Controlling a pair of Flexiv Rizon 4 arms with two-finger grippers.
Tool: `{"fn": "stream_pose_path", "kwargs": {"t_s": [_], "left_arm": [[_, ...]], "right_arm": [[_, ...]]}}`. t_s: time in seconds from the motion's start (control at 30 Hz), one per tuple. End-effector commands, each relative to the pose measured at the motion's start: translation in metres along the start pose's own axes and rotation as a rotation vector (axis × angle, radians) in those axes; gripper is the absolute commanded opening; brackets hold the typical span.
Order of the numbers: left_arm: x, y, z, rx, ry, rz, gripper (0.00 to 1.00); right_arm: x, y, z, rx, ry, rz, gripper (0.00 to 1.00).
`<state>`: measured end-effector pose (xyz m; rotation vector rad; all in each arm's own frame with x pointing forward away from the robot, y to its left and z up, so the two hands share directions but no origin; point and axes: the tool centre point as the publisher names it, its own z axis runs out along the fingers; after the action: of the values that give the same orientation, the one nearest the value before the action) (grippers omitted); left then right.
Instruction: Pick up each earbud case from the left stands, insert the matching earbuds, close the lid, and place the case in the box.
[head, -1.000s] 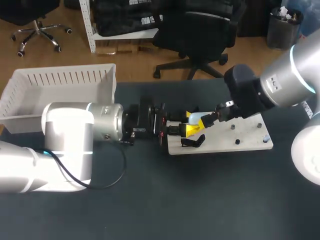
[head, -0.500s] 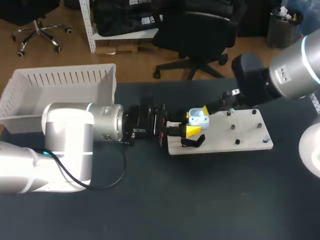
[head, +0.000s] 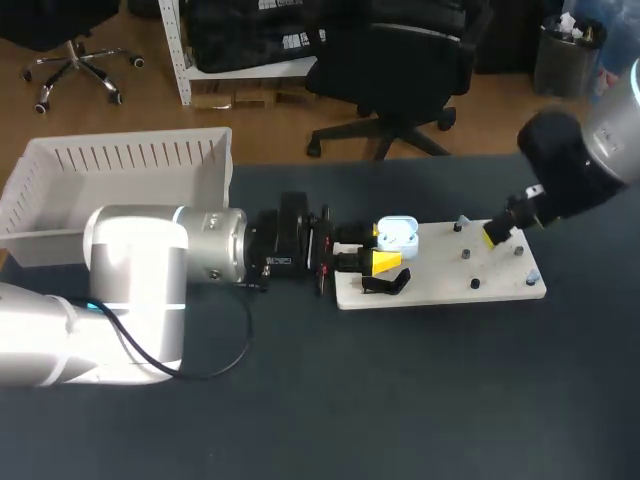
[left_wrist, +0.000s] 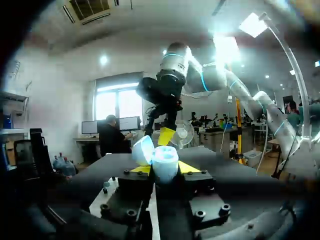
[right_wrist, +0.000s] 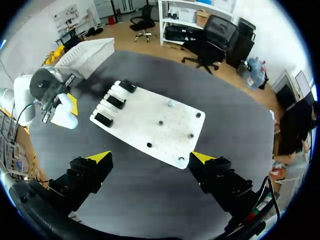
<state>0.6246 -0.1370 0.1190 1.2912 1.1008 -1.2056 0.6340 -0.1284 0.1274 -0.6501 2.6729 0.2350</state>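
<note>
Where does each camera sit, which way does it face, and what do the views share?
Head view: above and behind, facing down on the table; left arm, right arm show.
Left wrist view: on the left wrist, facing along jaws shut on the earbud case, toward the right arm.
Right wrist view: on the right wrist, facing down past open jaws at the white board.
Shared: earbud case in all three.

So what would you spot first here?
The big white left arm lies across the table's left side, its jaws shut on a little open case over the left end of a white board. The right arm hangs above the board's right end with its jaws wide open. A white box sits at the back left.
</note>
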Motion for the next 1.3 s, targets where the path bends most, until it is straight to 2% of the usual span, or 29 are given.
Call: {"fn": "stream_pose_path", "kwargs": {"t_s": [0.03, 0.2, 0.37, 0.43, 0.57, 0.63, 0.73, 0.77, 0.83, 1.3], "left_arm": [[0.001, -0.001, 0.0, -0.004, -0.003, 0.003, 0.0], [0.001, -0.001, 0.0, -0.004, -0.003, 0.003, 0.0], [0.001, -0.001, 0.0, -0.004, -0.003, 0.003, 0.0], [0.001, -0.001, 0.0, -0.004, -0.003, 0.003, 0.0], [0.001, -0.001, 0.0, -0.004, -0.003, 0.003, 0.0], [0.001, -0.001, 0.0, -0.004, -0.003, 0.003, 0.0], [0.001, -0.001, 0.0, -0.004, -0.003, 0.003, 0.0], [0.001, -0.001, 0.0, -0.004, -0.003, 0.003, 0.0], [0.001, -0.001, 0.0, -0.004, -0.003, 0.003, 0.0], [0.001, -0.001, 0.0, -0.004, -0.003, 0.003, 0.0]], "right_arm": [[0.012, -0.003, 0.009, 0.282, 0.18, 0.019, 1.0], [0.03, -0.009, 0.027, 0.297, 0.284, 0.001, 1.0], [0.036, -0.014, 0.039, 0.294, 0.326, -0.001, 1.0], [0.039, -0.017, 0.044, 0.295, 0.339, -0.003, 0.95], [0.043, -0.02, 0.051, 0.292, 0.347, -0.002, 0.93], [0.045, -0.023, 0.055, 0.291, 0.352, 0.001, 0.82], [0.045, -0.026, 0.058, 0.29, 0.351, 0.012, 0.73], [0.045, -0.027, 0.058, 0.29, 0.351, 0.019, 0.57], [0.045, -0.03, 0.06, 0.286, 0.348, 0.03, 0.5], [0.052, -0.04, 0.072, 0.318, 0.328, 0.054, 0.46]]}}
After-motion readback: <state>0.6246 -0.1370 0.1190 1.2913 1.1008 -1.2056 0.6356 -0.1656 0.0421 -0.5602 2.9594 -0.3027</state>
